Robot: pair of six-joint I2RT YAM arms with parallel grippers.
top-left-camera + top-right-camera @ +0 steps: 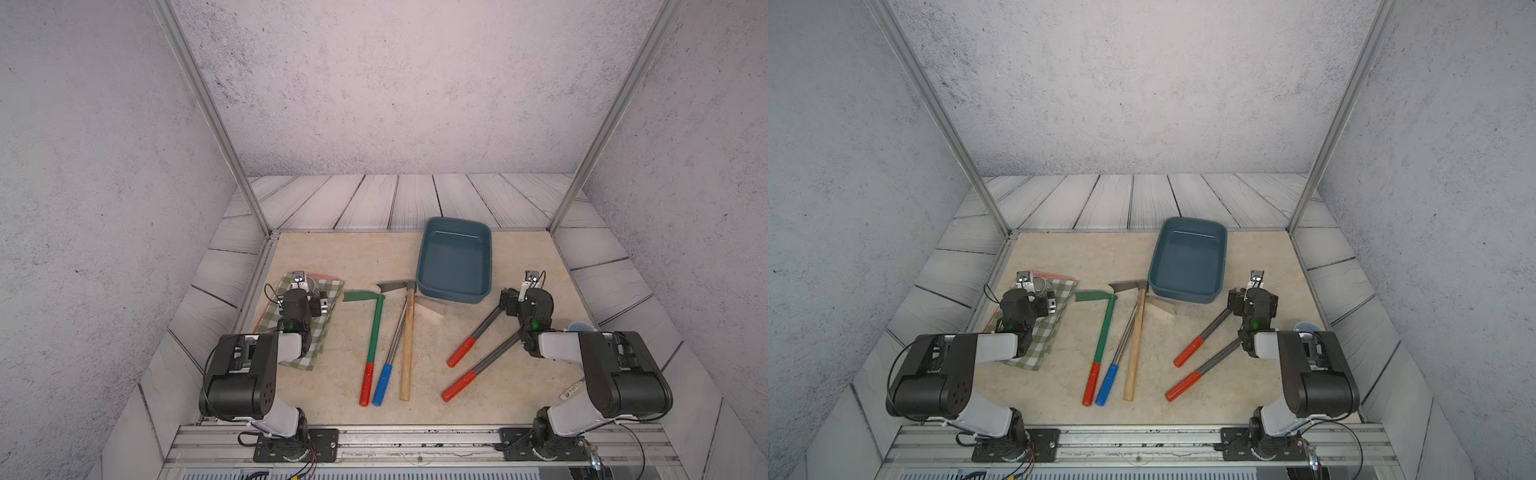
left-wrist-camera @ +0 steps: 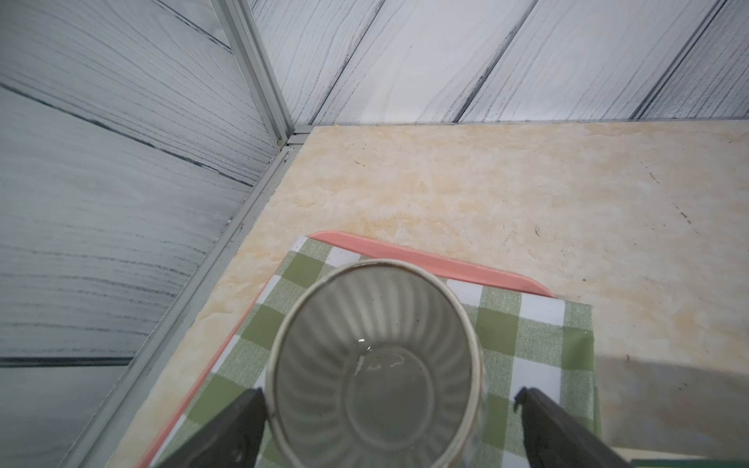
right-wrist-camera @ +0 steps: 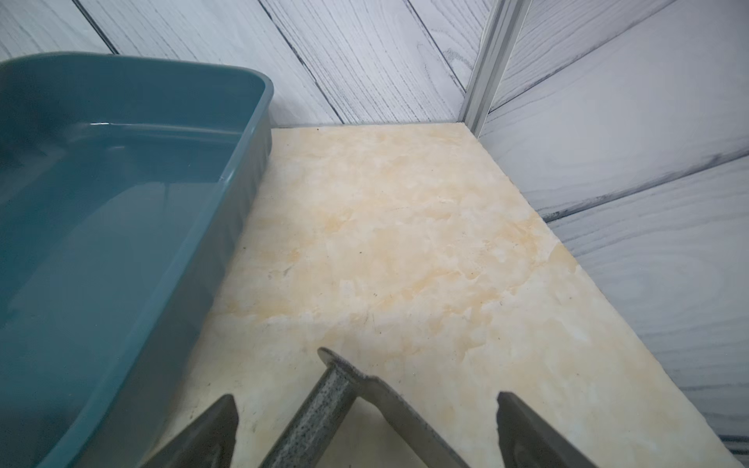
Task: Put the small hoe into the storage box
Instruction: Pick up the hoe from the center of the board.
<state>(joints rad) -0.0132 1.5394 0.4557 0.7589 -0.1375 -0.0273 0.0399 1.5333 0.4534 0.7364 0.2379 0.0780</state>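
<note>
Two grippers wide open, tools loose on the bench [image 1: 332, 257].
At the far edge, right of centre, sits the storage box [image 1: 451, 296]. A wooden-handled hoe [image 1: 408, 340] lies with its head just beside the box's near left corner, and a green-shafted hoe [image 1: 376, 324] lies left of it, mid-bench. Which is the small one I cannot tell. The left gripper [image 2: 389, 393] straddles a ribbed cup [image 2: 373, 364] on a checked cloth [image 2: 539, 344], gripping nothing. The right gripper [image 3: 367, 397] gapes over a grey tool head [image 3: 324, 405], unheld.
</note>
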